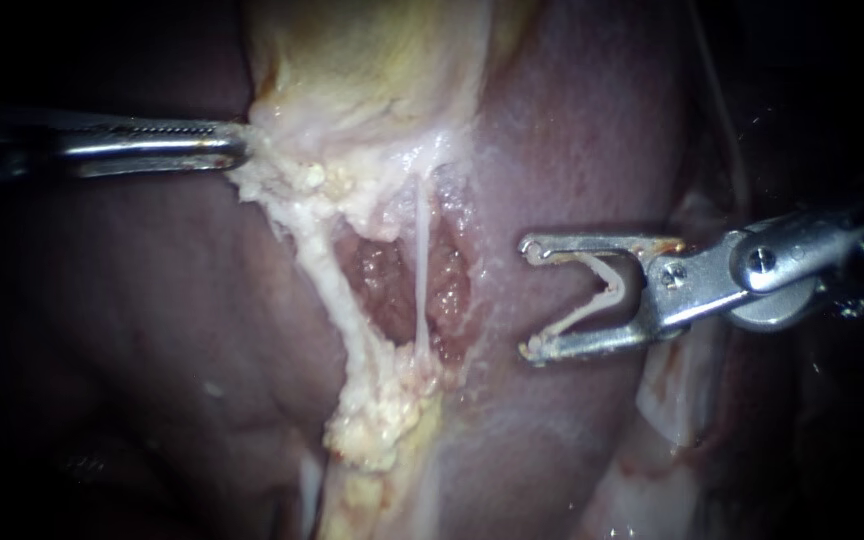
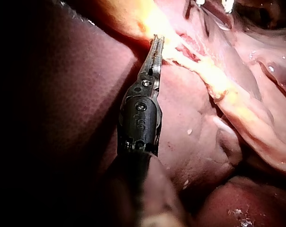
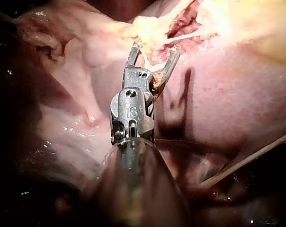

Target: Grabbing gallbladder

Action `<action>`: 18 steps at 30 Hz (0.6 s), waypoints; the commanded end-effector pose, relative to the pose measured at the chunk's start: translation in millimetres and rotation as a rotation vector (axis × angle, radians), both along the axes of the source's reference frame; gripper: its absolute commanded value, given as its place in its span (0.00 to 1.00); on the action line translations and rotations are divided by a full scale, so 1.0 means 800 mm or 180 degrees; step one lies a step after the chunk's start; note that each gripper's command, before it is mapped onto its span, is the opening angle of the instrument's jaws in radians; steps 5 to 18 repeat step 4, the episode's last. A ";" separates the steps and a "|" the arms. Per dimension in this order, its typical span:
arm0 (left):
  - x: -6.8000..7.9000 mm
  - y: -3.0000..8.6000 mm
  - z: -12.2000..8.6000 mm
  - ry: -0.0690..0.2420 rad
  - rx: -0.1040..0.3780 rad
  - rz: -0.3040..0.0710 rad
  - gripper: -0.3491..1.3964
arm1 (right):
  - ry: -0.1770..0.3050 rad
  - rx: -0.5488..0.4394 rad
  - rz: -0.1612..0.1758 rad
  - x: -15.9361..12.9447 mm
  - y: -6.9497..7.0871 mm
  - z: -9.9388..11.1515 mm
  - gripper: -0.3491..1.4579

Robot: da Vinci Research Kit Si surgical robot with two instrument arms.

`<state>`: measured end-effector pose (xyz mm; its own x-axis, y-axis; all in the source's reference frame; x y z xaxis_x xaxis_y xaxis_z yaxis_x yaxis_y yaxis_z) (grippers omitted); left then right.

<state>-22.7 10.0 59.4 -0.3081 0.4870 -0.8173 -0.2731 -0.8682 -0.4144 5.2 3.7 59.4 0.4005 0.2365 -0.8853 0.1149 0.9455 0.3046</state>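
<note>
Now left instrument (image 1: 240, 148) is clamping gallbladder (image 1: 352, 80) edge in its jaws; right instrument (image 1: 529, 300) is hovering, jaws apart, over liver (image 1: 572, 130).

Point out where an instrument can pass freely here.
Free: bare liver below the left instrument, left of the fatty band. Crowded: the raw pocket with its thin strand, hemmed by the gallbladder the left jaws grip and the right instrument, jaws open.
</note>
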 end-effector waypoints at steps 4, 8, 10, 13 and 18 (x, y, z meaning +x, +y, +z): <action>-0.0002 0.0000 0.0002 0.0003 -0.0003 -0.0004 0.00 | 0.0000 0.0000 0.0000 0.0000 0.0000 0.0000 0.47; -0.0002 0.0000 0.0002 0.0003 -0.0003 -0.0004 0.00 | 0.0000 0.0000 0.0000 0.0000 0.0000 0.0000 0.47; -0.0002 0.0000 0.0002 0.0003 -0.0003 -0.0004 0.00 | 0.0000 0.0000 0.0000 0.0000 0.0000 0.0000 0.47; -0.0002 0.0000 0.0002 0.0003 -0.0003 -0.0004 0.00 | 0.0000 0.0000 0.0000 0.0000 0.0000 0.0000 0.47; -0.0002 0.0000 0.0002 0.0003 -0.0003 -0.0004 0.00 | 0.0000 0.0000 0.0000 0.0000 0.0000 0.0000 0.47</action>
